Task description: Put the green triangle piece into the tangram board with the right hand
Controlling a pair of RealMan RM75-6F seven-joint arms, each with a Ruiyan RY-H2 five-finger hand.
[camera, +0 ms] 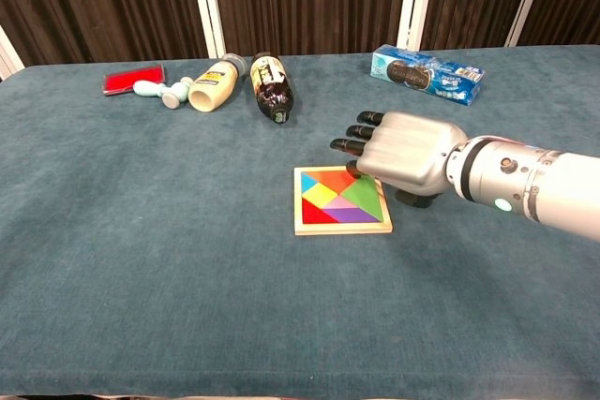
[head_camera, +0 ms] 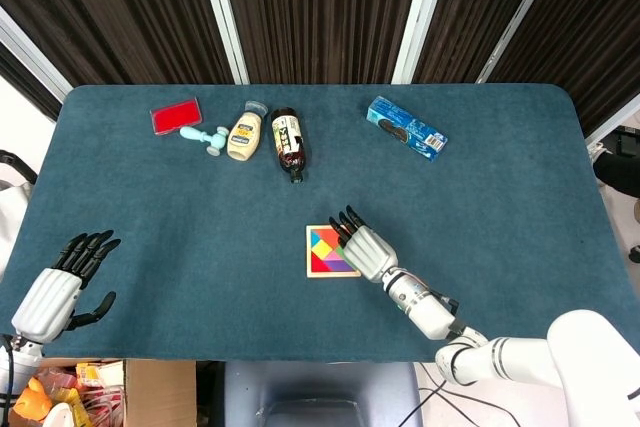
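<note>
The wooden tangram board (camera: 342, 229) lies in the middle of the table, filled with coloured pieces. The green triangle piece (camera: 364, 195) lies in the board's right side, its far corner under my fingertips (camera: 345, 145). My right hand (camera: 405, 151) hovers flat, palm down, over the board's far right corner with fingers spread and nothing in them. In the head view this right hand (head_camera: 366, 247) covers the right part of the board (head_camera: 309, 252). At the lower left edge my left hand (head_camera: 58, 287) hovers with fingers apart and holds nothing.
A dark bottle (camera: 271, 87), a cream bottle (camera: 212, 84), a light blue tool (camera: 159, 92) and a red flat box (camera: 133, 79) lie at the back left. A blue biscuit pack (camera: 427, 73) lies at the back right.
</note>
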